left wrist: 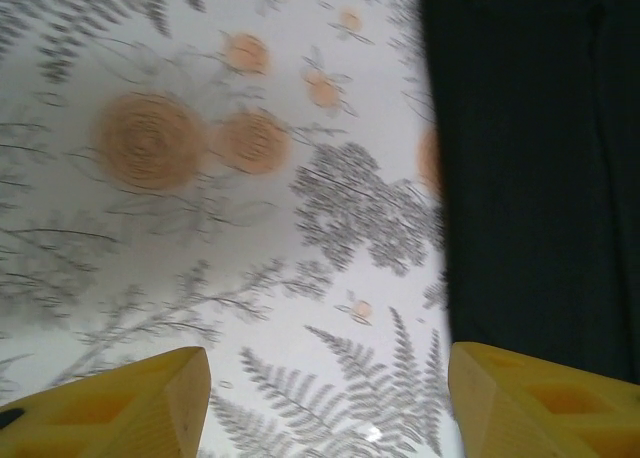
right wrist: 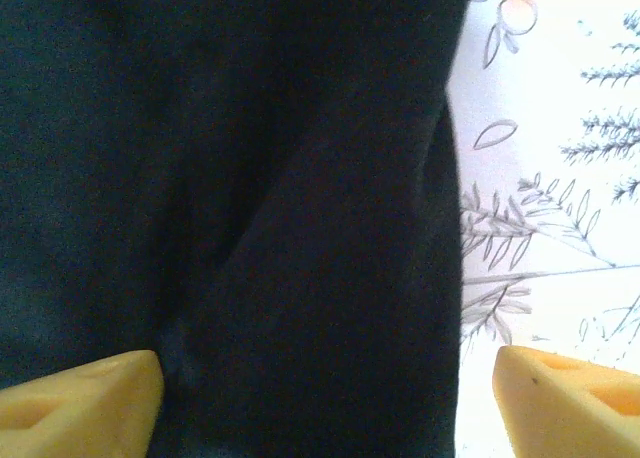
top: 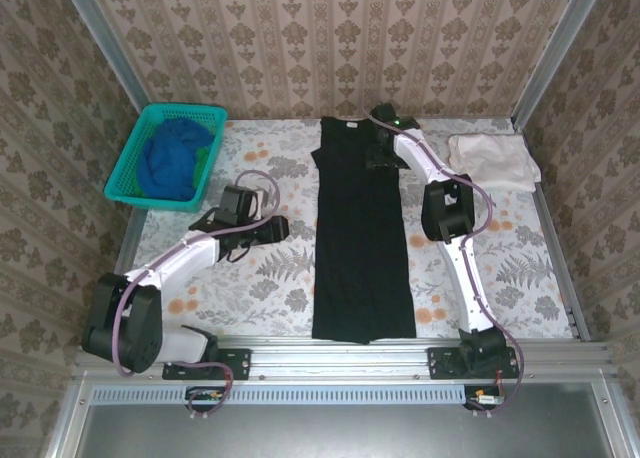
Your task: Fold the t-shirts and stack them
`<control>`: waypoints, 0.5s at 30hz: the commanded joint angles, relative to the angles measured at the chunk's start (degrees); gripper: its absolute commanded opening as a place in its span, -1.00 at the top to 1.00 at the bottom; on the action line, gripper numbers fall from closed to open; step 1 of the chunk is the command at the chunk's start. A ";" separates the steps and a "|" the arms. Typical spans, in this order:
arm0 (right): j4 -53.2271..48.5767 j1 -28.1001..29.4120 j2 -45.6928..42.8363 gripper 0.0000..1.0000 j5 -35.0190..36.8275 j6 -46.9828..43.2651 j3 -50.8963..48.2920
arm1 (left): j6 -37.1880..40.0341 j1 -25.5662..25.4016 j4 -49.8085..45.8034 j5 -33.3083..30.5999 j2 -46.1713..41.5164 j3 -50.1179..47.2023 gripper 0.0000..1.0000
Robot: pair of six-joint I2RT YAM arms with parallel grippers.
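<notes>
We see the black t-shirt (top: 362, 238) lying flat in the middle of the table (top: 250, 278), folded into a long narrow strip that runs from the far side down to the near edge, with its collar at the far end. The left gripper (left wrist: 325, 388) hangs over the flowered and ferned tablecloth just beside the shirt's left edge. Its yellow fingers (left wrist: 130, 408) stand well apart with nothing between them, and its wrist camera shows the dark cloth along the right side of the picture. The right gripper (right wrist: 328, 378) is over the far right part of the black shirt, near the collar. Its jaws are spread wide, one finger over the black cloth and the other over the tablecloth, so they straddle the shirt's right edge, where a soft crease runs through the fabric. It is holding nothing, and we cannot tell whether the fingers touch the cloth. The pale t-shirt (top: 492, 160) lies folded at the far right corner of the table, well apart from the black one. The blue t-shirt (top: 170, 163) sits bunched inside the teal basket (top: 128, 173) at the far left.
</notes>
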 commanded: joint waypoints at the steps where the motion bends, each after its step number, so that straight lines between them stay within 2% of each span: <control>1: -5.21 0.92 -13.51 -0.82 1.36 0.93 -6.91 | -2.25 -4.66 -0.12 2.34 -3.53 -2.62 -0.31; 3: 1.22 0.92 -26.06 -0.87 1.20 1.18 -24.23 | -3.69 -7.89 -0.88 2.24 -6.06 -5.00 -0.31; 7: 14.74 1.64 -53.76 -0.90 -6.98 6.68 -61.25 | -7.67 -16.06 -2.53 0.81 -8.03 -8.38 -0.32; 10: 19.25 7.03 -70.81 -0.85 -8.01 14.00 -84.58 | -11.28 -22.92 -2.78 -0.53 -7.74 -10.20 -0.32; 13: 20.61 14.19 -84.04 -0.75 -10.16 24.33 -101.05 | -15.64 -28.90 -0.14 -1.90 -7.86 -12.87 -0.31; 15: 19.90 18.67 -91.05 -0.70 -10.64 29.98 -107.67 | -18.01 -32.85 1.13 -3.20 -7.09 -13.80 -0.31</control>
